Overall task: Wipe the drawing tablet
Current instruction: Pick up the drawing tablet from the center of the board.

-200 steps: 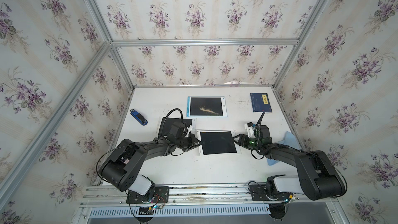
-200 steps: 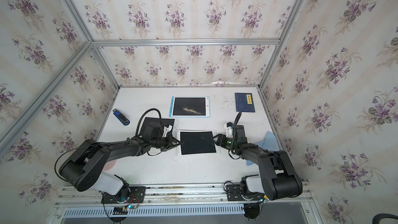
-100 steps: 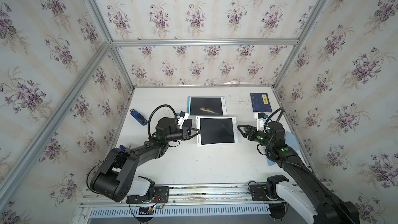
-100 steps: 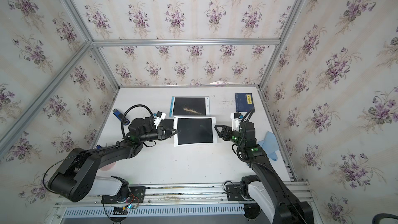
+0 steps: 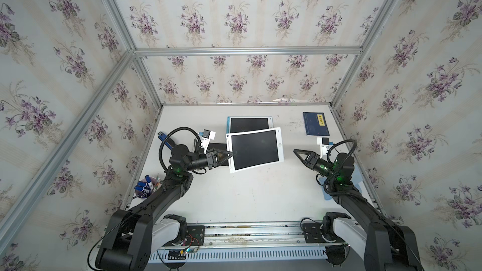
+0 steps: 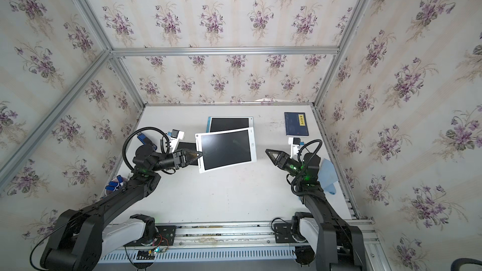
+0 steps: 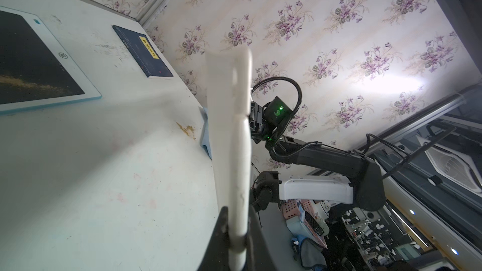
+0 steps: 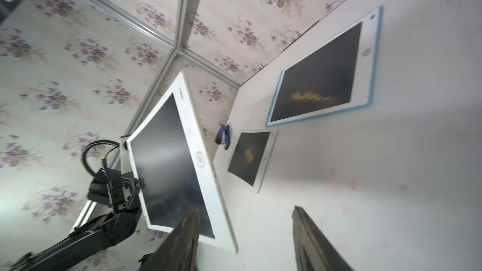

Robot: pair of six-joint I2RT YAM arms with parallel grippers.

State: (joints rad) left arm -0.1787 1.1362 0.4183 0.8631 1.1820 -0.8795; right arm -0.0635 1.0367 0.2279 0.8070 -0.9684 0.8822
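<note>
Inside tight left hand (image 5: 230, 155), tablet (image 5: 254, 149) edge.

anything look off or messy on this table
Yes. Yellow-brown powder lies on the blue-rimmed tablet and the small tablet, with a patch on the table. The white tablet hangs tilted above the table, the left gripper jaws shut on its edge.

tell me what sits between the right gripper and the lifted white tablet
Nothing: in both top views the gap between right gripper and white tablet shows only bare table.
</note>
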